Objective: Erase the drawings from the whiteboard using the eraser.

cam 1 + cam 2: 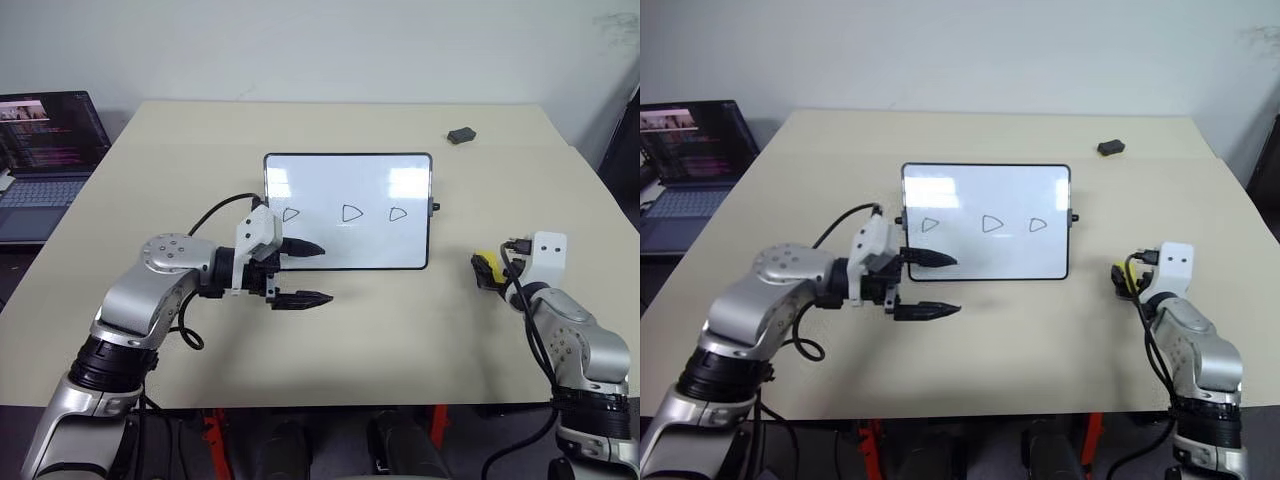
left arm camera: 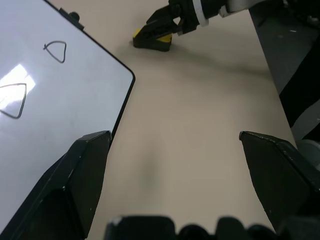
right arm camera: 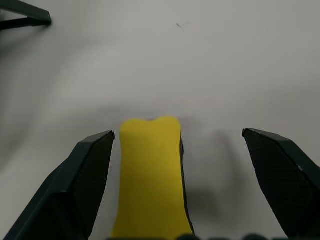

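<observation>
Between the spread right pincer [image 3: 177, 187] fingers, the eraser [image 3: 149, 175] lies cut off; left pincer [image 1: 310, 273] spread apart.

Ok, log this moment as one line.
right gripper: open, straddling eraser | left gripper: open at whiteboard edge | drawings: three, unerased

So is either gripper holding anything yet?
Nothing held. The right gripper is open with the eraser between its fingers, ungripped; the left gripper is open and empty.
</observation>
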Motion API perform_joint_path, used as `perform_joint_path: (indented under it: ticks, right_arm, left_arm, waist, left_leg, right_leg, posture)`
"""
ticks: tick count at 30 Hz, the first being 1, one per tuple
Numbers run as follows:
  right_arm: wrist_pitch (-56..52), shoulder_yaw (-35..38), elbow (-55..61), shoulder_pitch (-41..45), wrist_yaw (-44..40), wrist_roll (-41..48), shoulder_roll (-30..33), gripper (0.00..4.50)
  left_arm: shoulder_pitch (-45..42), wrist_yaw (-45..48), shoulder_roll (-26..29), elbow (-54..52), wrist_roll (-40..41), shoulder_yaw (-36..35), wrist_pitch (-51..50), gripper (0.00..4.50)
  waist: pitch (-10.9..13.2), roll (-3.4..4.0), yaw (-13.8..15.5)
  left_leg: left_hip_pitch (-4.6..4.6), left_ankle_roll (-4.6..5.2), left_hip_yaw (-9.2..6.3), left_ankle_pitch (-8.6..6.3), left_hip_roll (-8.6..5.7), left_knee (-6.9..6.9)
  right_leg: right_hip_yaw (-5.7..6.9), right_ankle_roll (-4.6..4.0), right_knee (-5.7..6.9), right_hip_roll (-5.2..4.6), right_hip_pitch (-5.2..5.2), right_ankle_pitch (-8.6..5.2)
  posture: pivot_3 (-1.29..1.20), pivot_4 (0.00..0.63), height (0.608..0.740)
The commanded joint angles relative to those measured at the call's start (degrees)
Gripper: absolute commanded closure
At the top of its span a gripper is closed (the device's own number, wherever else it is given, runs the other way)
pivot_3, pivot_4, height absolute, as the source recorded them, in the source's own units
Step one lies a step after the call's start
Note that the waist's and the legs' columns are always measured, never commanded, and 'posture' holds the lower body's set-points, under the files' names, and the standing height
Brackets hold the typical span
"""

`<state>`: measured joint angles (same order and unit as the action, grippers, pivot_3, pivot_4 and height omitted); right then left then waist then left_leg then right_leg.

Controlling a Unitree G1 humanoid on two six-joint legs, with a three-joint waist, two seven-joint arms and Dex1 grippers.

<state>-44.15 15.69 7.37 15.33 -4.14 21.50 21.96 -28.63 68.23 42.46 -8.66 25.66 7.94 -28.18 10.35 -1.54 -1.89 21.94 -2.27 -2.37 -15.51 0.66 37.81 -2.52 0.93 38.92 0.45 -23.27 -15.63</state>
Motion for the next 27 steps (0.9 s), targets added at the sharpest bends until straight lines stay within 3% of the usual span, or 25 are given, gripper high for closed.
perform_joint_path:
  ticks: [1,10,13,20,21,27]
  right_arm:
    - [1.8,0.3,-0.5,1.4,-0.8,-0.6,-0.2,0.01]
    - [1.9,0.2,-1.9,1.8,-1.9,-1.5,-0.6,0.01]
    - [1.9,0.1,-2.2,2.0,-2.1,-1.8,-0.8,0.61]
    - [1.7,0.0,-3.1,2.3,-2.8,-2.4,-0.9,3.13]
    - [1.8,0.1,-3.1,2.4,-2.8,-2.5,-0.9,3.30]
    - [2.6,0.8,-1.1,2.0,-3.5,-2.1,-0.5,3.31]
  left_arm:
    - [0.2,0.6,0.7,-0.3,-0.6,-0.8,1.3,0.00]
    - [1.1,0.8,1.2,0.2,-1.6,-1.4,2.0,0.00]
    - [1.2,0.8,1.3,0.2,-1.6,-1.5,2.1,0.00]
    - [1.3,0.5,1.3,-0.1,-1.7,-1.5,1.8,0.00]
    - [1.3,0.4,1.4,-0.2,-1.6,-1.5,1.7,0.00]
    - [1.8,-2.7,1.0,-1.5,-1.2,-3.0,-0.1,0.00]
  waist:
    - [0.0,0.00,0.0]
    - [0.0,0.00,0.0]
    - [0.0,0.00,0.0]
    - [0.0,0.00,0.0]
    - [0.0,0.00,0.0]
    - [0.0,0.00,0.0]
  left_leg:
    - [0.00,0.00,0.00,0.00,0.00,0.00]
    - [0.01,0.01,0.00,-0.01,0.00,0.00]
    - [0.01,0.01,0.00,-0.01,0.00,0.00]
    - [0.01,0.01,-0.01,-0.01,0.00,0.00]
    - [0.01,0.01,-0.01,-0.01,0.00,0.00]
    - [0.01,0.01,-0.02,-0.01,0.00,0.00]
  right_leg:
    - [0.00,0.00,0.00,0.00,0.00,0.00]
    - [-0.01,0.00,0.00,-0.01,0.00,0.00]
    - [-0.01,0.00,0.00,-0.01,0.00,0.00]
    - [0.00,0.00,0.00,-0.01,0.00,0.00]
    - [0.00,0.00,0.00,-0.01,0.00,0.00]
    - [-0.01,0.00,0.00,-0.01,0.00,0.00]
  posture:
    - [0.00,0.150,0.740]
    - [0.00,0.150,0.740]
    - [0.00,0.150,0.740]
    - [0.00,0.150,0.740]
    - [0.00,0.150,0.740]
    - [0.00,0.150,0.740]
